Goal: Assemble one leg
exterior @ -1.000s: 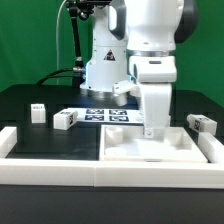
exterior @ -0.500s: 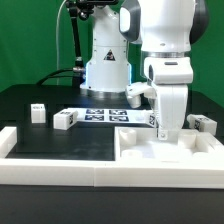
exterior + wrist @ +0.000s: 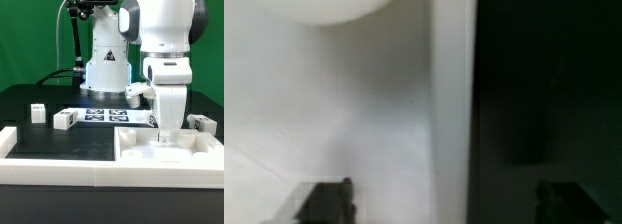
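Hanging low: the gripper (image 3: 165, 134) is seen pointed straight down over the far part of the white panel (image 3: 195, 150).
Fingers: the fingertips (image 3: 326, 203) are shown set wide apart in the wrist view, and nothing is clamped between them.
Below the fingers: a blurred white surface (image 3: 367, 130) is bordered by a dark area (image 3: 544, 100) along one straight edge.
The leg: a small white post (image 3: 203, 123) is seen on the black table (image 3: 60, 140) beyond the panel's far corner, at the exterior view's right, apart from the gripper.
Second leg: another post (image 3: 65, 119) is seen at the exterior view's left.
Third leg: one more post (image 3: 37, 113) is found farther left, near the second.
Marker board: the marker board (image 3: 105, 114) is laid flat between the second leg and the gripper, before the arm's base (image 3: 105, 70).
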### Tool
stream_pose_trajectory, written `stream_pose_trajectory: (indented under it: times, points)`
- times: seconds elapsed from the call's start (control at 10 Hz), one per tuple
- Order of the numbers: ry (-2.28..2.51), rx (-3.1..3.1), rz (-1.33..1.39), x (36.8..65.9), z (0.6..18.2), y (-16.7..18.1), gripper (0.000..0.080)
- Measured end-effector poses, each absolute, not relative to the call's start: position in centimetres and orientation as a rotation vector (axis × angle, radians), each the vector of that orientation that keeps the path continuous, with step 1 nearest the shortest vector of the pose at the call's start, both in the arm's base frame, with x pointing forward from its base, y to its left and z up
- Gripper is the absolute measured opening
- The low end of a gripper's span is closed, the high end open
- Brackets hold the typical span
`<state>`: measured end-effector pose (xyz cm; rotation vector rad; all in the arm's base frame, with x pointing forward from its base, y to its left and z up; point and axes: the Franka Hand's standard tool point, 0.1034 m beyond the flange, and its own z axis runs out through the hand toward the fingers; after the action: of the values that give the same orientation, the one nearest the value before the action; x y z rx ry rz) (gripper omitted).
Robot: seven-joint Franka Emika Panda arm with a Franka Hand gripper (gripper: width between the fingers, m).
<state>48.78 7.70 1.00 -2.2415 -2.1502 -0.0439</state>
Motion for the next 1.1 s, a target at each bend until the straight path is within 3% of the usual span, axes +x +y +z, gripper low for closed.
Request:
stream_pose_trajectory:
  times: [0.1, 0.6, 0.9, 1.1]
  points:
    - [-2.150, -2.242, -0.044, 48.8, 1.0, 7.7, 0.0619]
    - [-2.150, -2.243, -0.044, 48.8, 1.0, 7.7, 0.0649]
    - [-2.010, -2.402, -0.072, 48.1, 3.8, 9.4, 0.0649]
    - [-1.918, -2.482, -0.084, 48.0, 4.5, 10.8, 0.0649]
